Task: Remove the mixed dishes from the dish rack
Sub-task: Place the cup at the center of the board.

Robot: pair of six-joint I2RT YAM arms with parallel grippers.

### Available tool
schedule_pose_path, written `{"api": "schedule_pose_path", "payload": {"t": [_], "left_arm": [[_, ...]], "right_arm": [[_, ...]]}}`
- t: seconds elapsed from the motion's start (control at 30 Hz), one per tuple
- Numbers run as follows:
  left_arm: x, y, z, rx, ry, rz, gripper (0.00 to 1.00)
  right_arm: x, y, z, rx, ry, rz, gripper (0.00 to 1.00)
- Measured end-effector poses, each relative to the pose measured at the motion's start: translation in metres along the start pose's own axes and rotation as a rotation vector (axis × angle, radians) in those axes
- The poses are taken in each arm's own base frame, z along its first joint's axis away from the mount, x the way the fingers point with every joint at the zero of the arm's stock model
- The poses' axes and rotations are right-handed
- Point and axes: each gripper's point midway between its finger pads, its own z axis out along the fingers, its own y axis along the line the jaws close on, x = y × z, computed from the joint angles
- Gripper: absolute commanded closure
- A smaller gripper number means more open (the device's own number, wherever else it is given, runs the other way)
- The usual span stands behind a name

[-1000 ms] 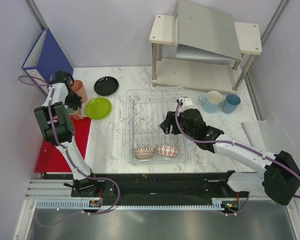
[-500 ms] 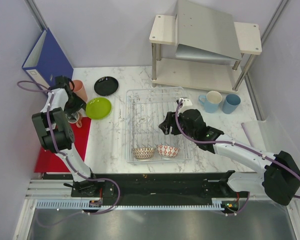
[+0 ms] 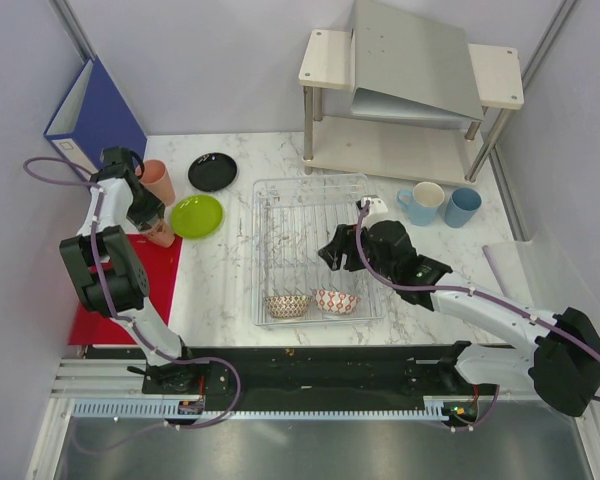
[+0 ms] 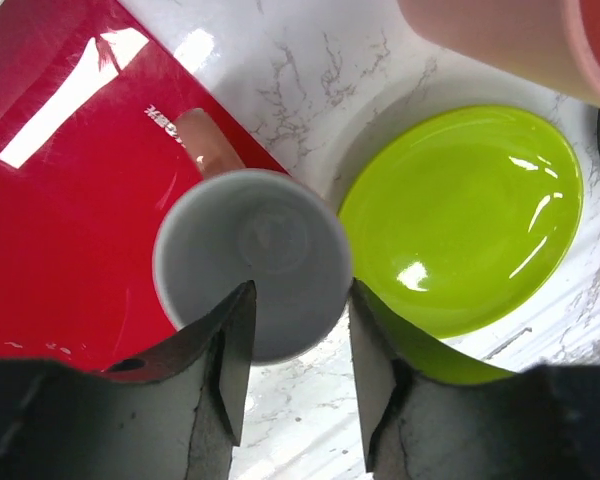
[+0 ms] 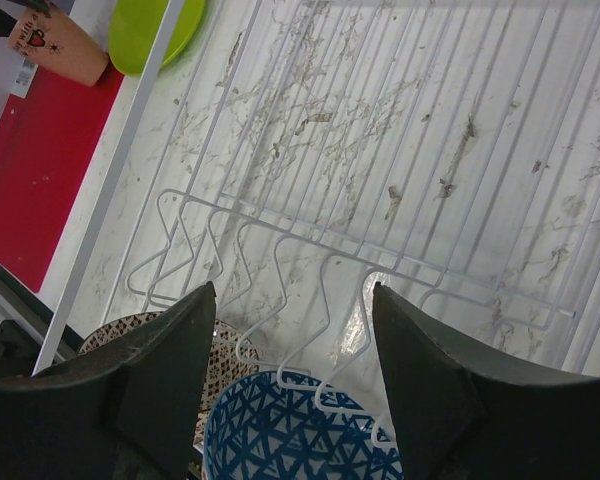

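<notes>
In the left wrist view the left pincer [image 4: 300,300] hangs over the salmon-pink mug [image 4: 250,250]. Its jaws are parted partway, and the gap is narrower than the mug's grey mouth. One finger is over the mug's mouth and the other outside its rim, closing round the wall. Whether they touch the rim cannot be told, and the mug's rim sits between them. The mug stands upright at the left of the top view, on the edge of the red mat [image 4: 60,200] where it meets the marble bench [image 3: 220,280]. It is just beside the lime-green plate [image 4: 470,230]. The salmon-pink cup [image 3: 158,180] and black plate [image 3: 212,171] lie further up the frame.

The right pincer [image 5: 290,400] is spread wide and empty above the dish rack [image 3: 310,182] at the centre of the top view. Its fingers frame the wire prongs. Under them, at the lower edge of the rack, sit the red-white bowl [image 3: 336,301] and, to its left, the brown-white bowl [image 3: 288,305]. Two light-blue cups [image 3: 423,203] stand on the bench right of the rack.
</notes>
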Motion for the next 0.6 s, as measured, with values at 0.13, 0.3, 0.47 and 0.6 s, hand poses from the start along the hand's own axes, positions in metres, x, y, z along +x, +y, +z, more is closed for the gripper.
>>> {"api": "schedule_pose_path", "payload": {"t": [0.13, 0.3, 0.47, 0.6], "left_arm": [[0.004, 0.000, 0.007, 0.002, 0.014, 0.001, 0.88], [0.007, 0.001, 0.014, -0.003, 0.020, 0.008, 0.94], [0.011, 0.000, 0.016, 0.010, 0.005, 0.012, 0.98], [0.011, 0.001, 0.015, 0.014, -0.016, 0.012, 0.98]], "right_arm": [[0.002, -0.001, 0.000, 0.002, 0.004, 0.000, 0.29], [0.002, -0.001, 0.000, 0.003, 0.005, 0.000, 0.29], [0.005, -0.003, 0.003, 0.007, 0.013, 0.001, 0.29], [0.006, -0.002, 0.004, 0.005, 0.018, 0.002, 0.29]]}}
